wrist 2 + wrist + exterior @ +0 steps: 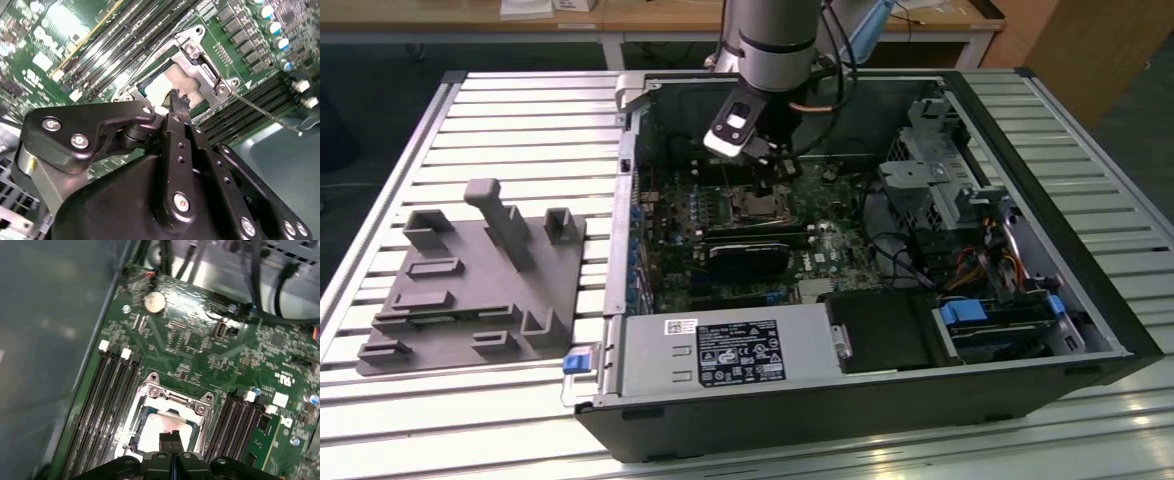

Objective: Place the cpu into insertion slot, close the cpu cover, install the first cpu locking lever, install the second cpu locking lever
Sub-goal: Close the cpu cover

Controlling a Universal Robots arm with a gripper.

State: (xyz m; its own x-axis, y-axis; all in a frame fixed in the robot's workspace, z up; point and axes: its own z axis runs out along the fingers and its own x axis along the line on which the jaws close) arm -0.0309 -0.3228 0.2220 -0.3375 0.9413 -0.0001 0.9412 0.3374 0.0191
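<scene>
Gripper is hanging in the upper middle of the exterior view, inside the open computer case, directly above the insertion slot on the green motherboard.

In both wrist views the fingers are pressed together with nothing pinched between them. The tip is sitting right over the cpu; can't tell if it's actually touching.

The cpu is lying flat in the slot, silver top showing through the cut-out of the cpu cover. The cover is lying down around the chip, framing it on all sides.

A thin locking lever is sticking out from one cover corner, angling across the black memory slots. More memory slots are running along both sides of the socket in the first wrist view.

Grey fixture block is sitting on the slatted table at the exterior view's left, well apart from the case.
</scene>
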